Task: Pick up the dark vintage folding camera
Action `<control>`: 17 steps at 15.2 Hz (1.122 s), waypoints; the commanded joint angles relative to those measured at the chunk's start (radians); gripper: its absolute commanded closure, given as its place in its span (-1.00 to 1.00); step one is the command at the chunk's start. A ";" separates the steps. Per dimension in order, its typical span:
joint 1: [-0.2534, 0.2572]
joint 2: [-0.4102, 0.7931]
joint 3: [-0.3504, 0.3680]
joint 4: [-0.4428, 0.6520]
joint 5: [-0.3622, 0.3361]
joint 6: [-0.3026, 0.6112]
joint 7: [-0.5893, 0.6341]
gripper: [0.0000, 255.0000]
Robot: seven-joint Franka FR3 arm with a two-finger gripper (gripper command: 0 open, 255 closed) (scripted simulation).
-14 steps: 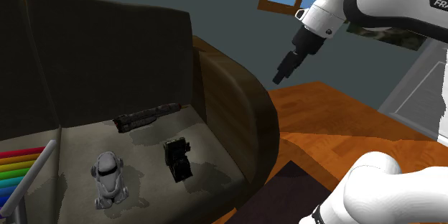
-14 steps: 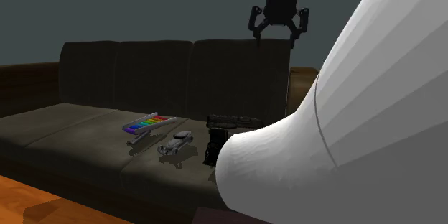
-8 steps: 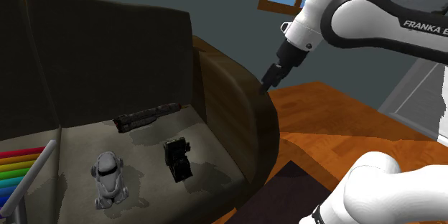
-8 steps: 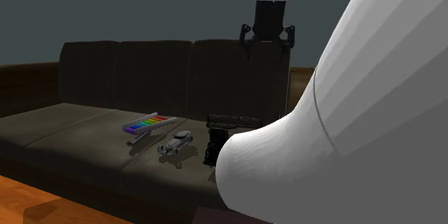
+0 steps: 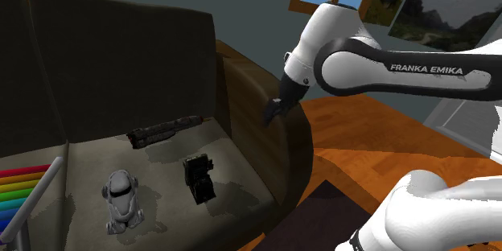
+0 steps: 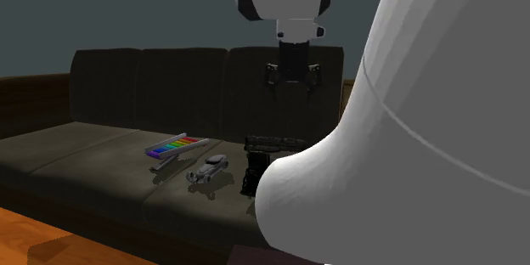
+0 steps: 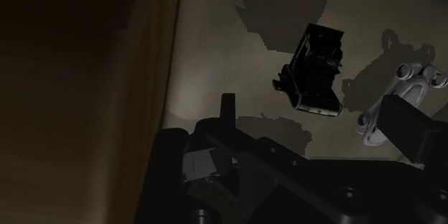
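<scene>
Lowered gripper (image 5: 269, 116) beside rounded brown armrest (image 5: 251, 79), jaws spread empty, boxy black folding camera (image 5: 199, 178) on mottled grey cushion (image 5: 161, 161).

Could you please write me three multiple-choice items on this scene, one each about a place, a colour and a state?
1. Where is the folding camera? A on the armrest; B on the sofa seat; C on the floor.
2. What colour is the toy beside it? A red; B yellow; C grey.
3. How is the pincer? A open, holding nothing; B shut on the camera; C shut on the toy.

Key: B, it sits on the cushion next to the toy. C, the toy is drawn plain grey. A, its fingers stand apart, touching nothing.
</scene>
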State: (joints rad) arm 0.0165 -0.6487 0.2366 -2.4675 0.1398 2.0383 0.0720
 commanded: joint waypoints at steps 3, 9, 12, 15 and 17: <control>-0.011 0.118 0.080 -0.020 -0.003 0.137 0.089 -1.00; -0.051 0.324 0.199 -0.003 -0.065 0.314 0.247 -1.00; -0.081 0.445 0.257 0.026 -0.141 0.391 0.352 -1.00; -0.108 0.578 0.305 0.069 -0.259 0.452 0.484 -1.00; -0.114 0.673 0.319 0.108 -0.359 0.480 0.585 -1.00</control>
State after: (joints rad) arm -0.0934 -0.0164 0.5494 -2.3764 -0.1729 2.5061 0.6103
